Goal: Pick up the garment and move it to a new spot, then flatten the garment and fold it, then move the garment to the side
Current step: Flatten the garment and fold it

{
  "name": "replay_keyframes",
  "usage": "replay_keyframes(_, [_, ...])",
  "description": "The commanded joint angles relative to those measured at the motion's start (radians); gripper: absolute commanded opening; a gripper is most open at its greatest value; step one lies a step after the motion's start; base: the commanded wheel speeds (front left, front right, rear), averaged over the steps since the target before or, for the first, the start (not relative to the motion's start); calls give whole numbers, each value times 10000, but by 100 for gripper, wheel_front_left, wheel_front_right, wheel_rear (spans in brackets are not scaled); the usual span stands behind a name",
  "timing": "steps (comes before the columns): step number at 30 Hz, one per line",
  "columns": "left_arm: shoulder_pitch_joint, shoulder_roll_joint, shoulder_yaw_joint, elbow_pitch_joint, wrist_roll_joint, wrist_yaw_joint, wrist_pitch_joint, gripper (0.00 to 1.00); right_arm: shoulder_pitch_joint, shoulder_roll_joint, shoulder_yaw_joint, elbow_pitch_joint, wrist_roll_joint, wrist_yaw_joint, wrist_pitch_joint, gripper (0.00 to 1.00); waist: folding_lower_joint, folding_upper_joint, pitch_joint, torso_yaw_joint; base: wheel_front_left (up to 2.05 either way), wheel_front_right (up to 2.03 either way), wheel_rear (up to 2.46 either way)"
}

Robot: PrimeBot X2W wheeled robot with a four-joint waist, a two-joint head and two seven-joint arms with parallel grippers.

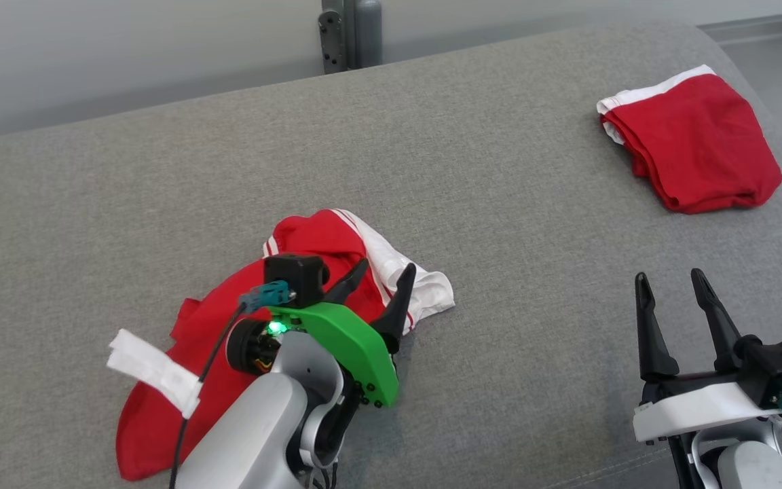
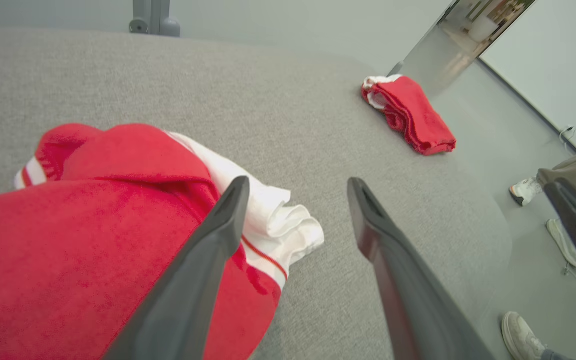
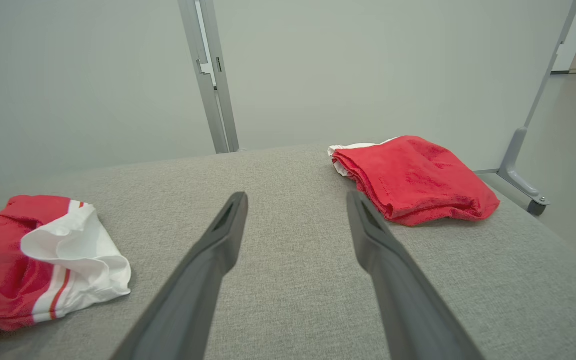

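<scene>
our left gripper (image 1: pixel 387 266) spread over crumpled garment (image 1: pixel 316 234), grabbing nothing; we guess flattening comes next. right gripper (image 1: pixel 668 275) spread too, waiting aside.

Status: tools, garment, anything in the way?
Left tool open over the garment, nothing held. Right tool open, empty, above grey surface. Garment crumpled, not flattened. Folded red cloth far right, out of the way.

A folded red-and-white cloth (image 1: pixel 693 146) is laid near the far right corner of the grey padded table (image 1: pixel 472 156); a metal post (image 1: pixel 350 34) is seen behind its far edge.
</scene>
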Motion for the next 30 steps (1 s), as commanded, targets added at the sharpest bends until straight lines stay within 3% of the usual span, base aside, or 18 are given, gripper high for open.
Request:
replay_keyframes(1, [-308, -94, -106, 524, 112, -30, 12, 100, -184, -13, 28, 31, 78, -14, -27, 100, 0, 0, 570, -654, 0, 0, 0])
replay_keyframes(10, [-1227, -416, -137, 3128, 277, 75, -510, 100, -183, -11, -120, 103, 311, -14, -27, 100, 0, 0, 625, -1208, 0, 0, 0])
replay_keyframes(11, [-1271, -430, -129, 3273, 285, 46, -576, 46, -185, -11, -124, 109, 319, -14, -27, 100, 0, 0, 612, -1226, 0, 0, 0])
replay_keyframes(12, [-1317, -441, -111, 3403, 277, 30, -640, 14, -191, -13, -125, 115, 311, -14, -27, 100, 0, 0, 595, -1236, 0, 0, 0])
replay_keyframes(13, [-1371, -454, -109, 3506, 292, 26, -714, 0, -199, -13, -128, 117, 303, -14, -27, 100, 0, 0, 583, -1238, 0, 0, 0])
replay_keyframes(22, [-1630, -561, -368, 4587, 276, -260, -889, 0, -350, -13, -68, 139, 400, -14, -27, 100, 0, 0, 562, -1351, 0, 0, 0])
replay_keyframes(30, [-1926, -690, -987, 4346, 158, -620, -1169, 0, -287, -11, -36, 234, 457, -14, -27, 100, 0, 0, 540, -1631, 0, 0, 0])
